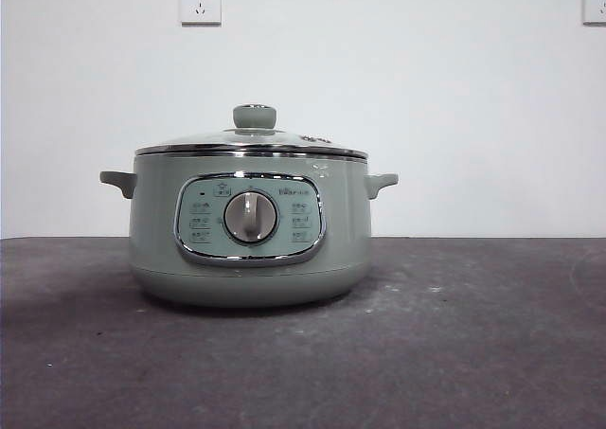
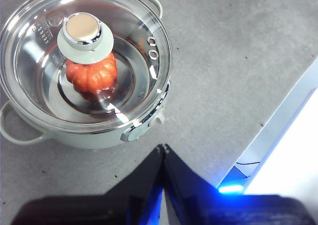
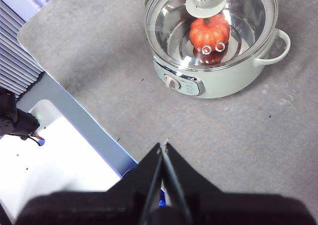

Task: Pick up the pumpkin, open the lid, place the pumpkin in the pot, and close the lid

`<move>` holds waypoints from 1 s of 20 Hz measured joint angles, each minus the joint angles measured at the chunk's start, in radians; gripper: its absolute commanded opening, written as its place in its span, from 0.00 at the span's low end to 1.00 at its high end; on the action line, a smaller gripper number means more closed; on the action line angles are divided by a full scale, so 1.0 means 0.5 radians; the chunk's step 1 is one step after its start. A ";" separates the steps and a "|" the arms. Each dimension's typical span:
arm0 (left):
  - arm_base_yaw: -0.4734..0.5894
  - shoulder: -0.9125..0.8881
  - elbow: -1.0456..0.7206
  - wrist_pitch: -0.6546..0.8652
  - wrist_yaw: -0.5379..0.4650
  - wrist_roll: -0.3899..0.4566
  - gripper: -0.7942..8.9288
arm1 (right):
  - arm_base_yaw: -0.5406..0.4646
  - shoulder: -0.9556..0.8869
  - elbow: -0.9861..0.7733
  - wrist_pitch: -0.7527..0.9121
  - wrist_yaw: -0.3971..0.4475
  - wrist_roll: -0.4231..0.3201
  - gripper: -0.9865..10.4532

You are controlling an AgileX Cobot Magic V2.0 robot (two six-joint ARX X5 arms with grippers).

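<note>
The sage-green pot (image 1: 249,230) stands mid-table with its dial facing the front camera. The glass lid (image 1: 254,143) sits on it, its knob (image 1: 255,116) upright. Through the glass, both wrist views show the orange pumpkin (image 2: 92,75) (image 3: 209,32) resting inside the pot (image 2: 144,128) (image 3: 218,83). My left gripper (image 2: 163,148) is shut and empty, high above the table beside the pot. My right gripper (image 3: 165,145) is also shut and empty, hovering well away from the pot near the table's edge. Neither arm shows in the front view.
The dark grey table (image 1: 473,353) spreads around the pot. Its edge (image 2: 278,125) runs close to the left gripper, and another edge (image 3: 74,115) lies below the right gripper, with white flooring and a cable beyond. A white wall with sockets (image 1: 200,3) stands behind.
</note>
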 measured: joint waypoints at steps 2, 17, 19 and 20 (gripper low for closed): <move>0.014 0.000 0.000 -0.008 0.000 -0.004 0.08 | 0.000 0.000 0.000 0.000 0.000 0.000 0.09; 1.013 -1.368 -1.353 1.719 0.005 -0.015 0.08 | 0.000 -0.010 0.000 -0.001 0.000 0.000 0.09; 1.057 -1.601 -1.772 2.007 0.005 -0.018 0.08 | 0.000 -0.011 0.000 0.000 0.000 0.000 0.09; 1.065 -1.704 -1.958 2.121 0.004 -0.032 0.08 | 0.000 -0.011 0.000 0.000 0.000 0.000 0.09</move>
